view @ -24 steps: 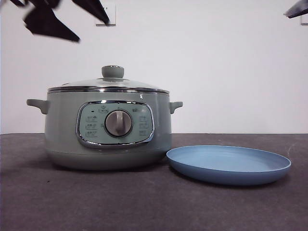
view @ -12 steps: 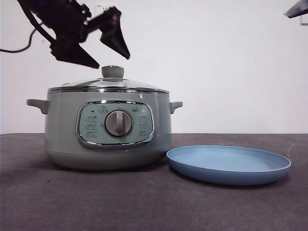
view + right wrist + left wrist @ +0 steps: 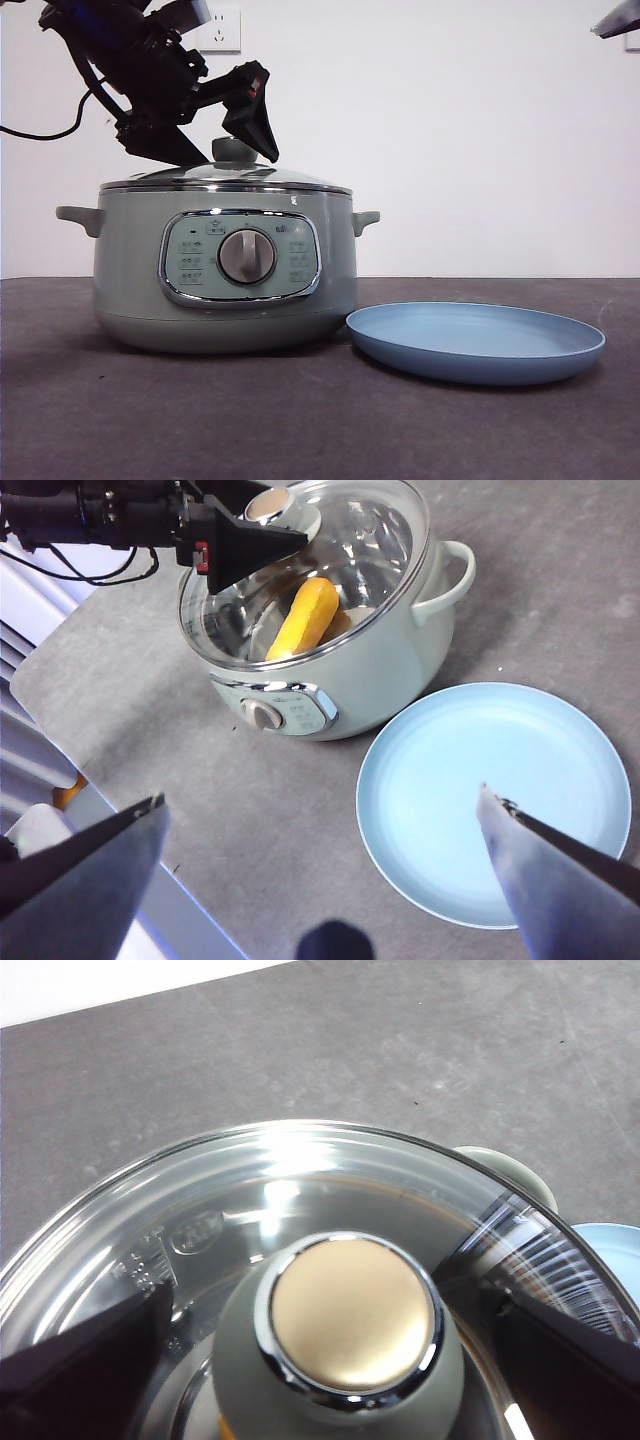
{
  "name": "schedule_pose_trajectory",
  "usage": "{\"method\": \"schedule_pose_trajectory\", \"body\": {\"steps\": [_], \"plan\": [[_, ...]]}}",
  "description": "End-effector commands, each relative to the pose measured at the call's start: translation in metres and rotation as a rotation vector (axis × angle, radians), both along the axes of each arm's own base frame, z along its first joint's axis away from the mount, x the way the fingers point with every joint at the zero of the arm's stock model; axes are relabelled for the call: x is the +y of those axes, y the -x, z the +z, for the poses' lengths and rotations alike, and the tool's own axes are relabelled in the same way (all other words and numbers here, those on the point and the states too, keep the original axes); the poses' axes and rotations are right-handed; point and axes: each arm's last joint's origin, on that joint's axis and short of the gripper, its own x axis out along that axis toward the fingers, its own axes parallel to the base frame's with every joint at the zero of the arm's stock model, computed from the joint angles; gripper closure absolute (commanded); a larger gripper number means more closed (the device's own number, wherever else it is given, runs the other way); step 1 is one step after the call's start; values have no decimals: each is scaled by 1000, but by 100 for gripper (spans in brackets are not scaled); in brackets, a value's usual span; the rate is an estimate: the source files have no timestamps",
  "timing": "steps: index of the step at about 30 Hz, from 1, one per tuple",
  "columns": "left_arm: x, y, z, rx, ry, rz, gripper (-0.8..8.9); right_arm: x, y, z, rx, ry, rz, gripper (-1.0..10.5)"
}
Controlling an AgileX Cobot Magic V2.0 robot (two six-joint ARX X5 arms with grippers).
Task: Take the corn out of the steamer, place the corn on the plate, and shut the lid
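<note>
Corn point(image 3: 303, 617) is lying inside the steamer point(image 3: 225, 270), under the glass lid point(image 3: 330, 550), showing as a yellow-orange cob tilted across the pot's floor in my right wrist view. The lid is sitting closed on the pot, its chrome rim resting all the way round.

My left gripper point(image 3: 222, 150) is hanging over the top of the lid, the arm slanting down from the upper left of the front view with a black cable trailing behind it. Its two black jaws are spread wide, one on each side of the pale green knob point(image 3: 345, 1345), and neither is touching it (a clear gap is showing on both sides in my left wrist view). The jaw tips are reaching down to about the level of the knob, just above the glass dome.

My right gripper point(image 3: 320, 880) is waiting high and off to the side, looking down on the table point(image 3: 300, 420); its jaws are also standing far apart, holding nothing. Below it the light-blue plate point(image 3: 476, 343) is lying flat on the dark table, just beside the steamer, with its rim near the pot's base.
</note>
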Motion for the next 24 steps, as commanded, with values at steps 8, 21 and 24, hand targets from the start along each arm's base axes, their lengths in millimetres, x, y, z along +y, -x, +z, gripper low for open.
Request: {"method": "schedule_pose_trajectory", "body": {"steps": [8, 21, 24], "plan": [[-5, 2, -2, 13, -4, -31, 822, 0, 0, 0, -4, 5, 4, 317], [-1, 11, 17, -26, 21, -45, 822, 0, 1, -1, 16, 5, 2, 317], [1, 15, 25, -48, 30, -45, 822, 0, 1, -1, 18, 3, 0, 317]]}}
